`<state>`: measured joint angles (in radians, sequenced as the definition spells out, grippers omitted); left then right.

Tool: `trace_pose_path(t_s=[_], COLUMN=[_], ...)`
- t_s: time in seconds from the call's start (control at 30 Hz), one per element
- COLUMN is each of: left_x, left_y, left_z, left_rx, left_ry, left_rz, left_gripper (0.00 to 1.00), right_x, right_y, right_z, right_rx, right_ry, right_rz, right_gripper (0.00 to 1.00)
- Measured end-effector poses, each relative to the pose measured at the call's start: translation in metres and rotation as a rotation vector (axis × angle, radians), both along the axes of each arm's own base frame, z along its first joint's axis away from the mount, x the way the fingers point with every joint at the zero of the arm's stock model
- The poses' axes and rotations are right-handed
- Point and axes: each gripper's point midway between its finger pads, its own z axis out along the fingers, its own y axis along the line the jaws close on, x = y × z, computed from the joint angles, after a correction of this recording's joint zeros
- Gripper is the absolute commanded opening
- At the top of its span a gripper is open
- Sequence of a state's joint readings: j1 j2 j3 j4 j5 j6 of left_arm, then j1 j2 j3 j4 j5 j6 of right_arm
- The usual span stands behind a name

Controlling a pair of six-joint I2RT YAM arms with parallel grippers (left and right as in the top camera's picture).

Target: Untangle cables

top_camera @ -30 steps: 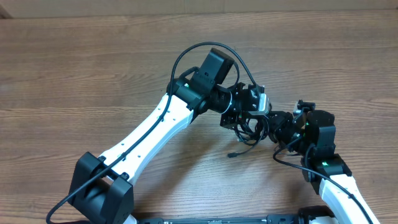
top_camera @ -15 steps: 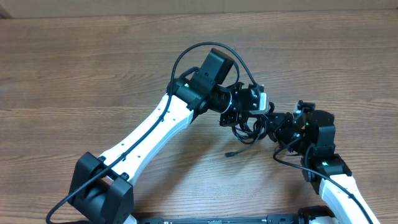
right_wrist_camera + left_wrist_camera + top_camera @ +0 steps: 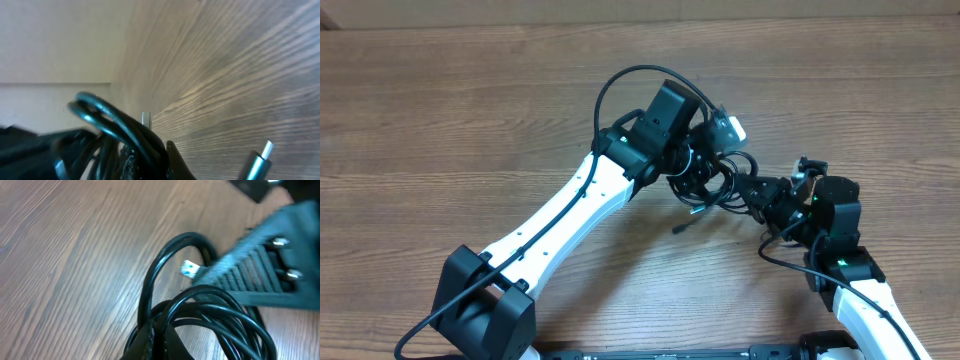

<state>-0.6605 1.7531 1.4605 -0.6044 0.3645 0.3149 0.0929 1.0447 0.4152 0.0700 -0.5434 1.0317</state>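
1. The left gripper [image 3: 700, 170] is pinching a knotted coil of thin black flexible cables [image 3: 718, 182], its fingers pressed together on the strands. In the left wrist view the loops [image 3: 200, 305] are fanning out from that grip.
2. The right gripper [image 3: 750, 192] is clamping the same coil from the opposite side, its fingers closed on the strands [image 3: 115, 132].
3. The cables are hanging between the two grippers over the brown wood-grain table [image 3: 470, 120], right of its middle. One loose plug end [image 3: 680, 228] is trailing below the coil.
4. The step in hand is probably pulling the knot open. It is going well if the grippers are drawing apart slowly and level, with the loops sliding rather than cinching.
5. How many strands each grip is holding cannot be told. If the knot is tightening, slackening off and taking a single strand is the safer course.
6. The silver-tipped plug [image 3: 260, 156] is sitting close to the loops, so it is worth watching that it is not catching in one.
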Motion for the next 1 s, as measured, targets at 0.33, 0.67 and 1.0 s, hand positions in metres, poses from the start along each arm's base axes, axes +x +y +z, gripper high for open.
trace_pose_path(t_s=[0.33, 0.67, 1.0], left_x=[0.017, 0.028, 0.073], left_y=[0.010, 0.019, 0.058], left_z=[-0.001, -0.001, 0.008], left_rx=[0.019, 0.017, -0.009], left_ry=[0.007, 0.014, -0.037], left_rz=[0.149, 0.229, 0.403], left_gripper=[0.04, 0.04, 0.04], right_x=[0.000, -0.009, -0.019], right_y=[0.018, 0.028, 0.036], right_z=[0.033, 0.042, 0.040], right_rx=[-0.020, -0.048, -0.059], right_ry=[-0.223, -0.323, -0.350], right_rz=[0.161, 0.272, 0.356], right_gripper=[0.04, 0.04, 0.97])
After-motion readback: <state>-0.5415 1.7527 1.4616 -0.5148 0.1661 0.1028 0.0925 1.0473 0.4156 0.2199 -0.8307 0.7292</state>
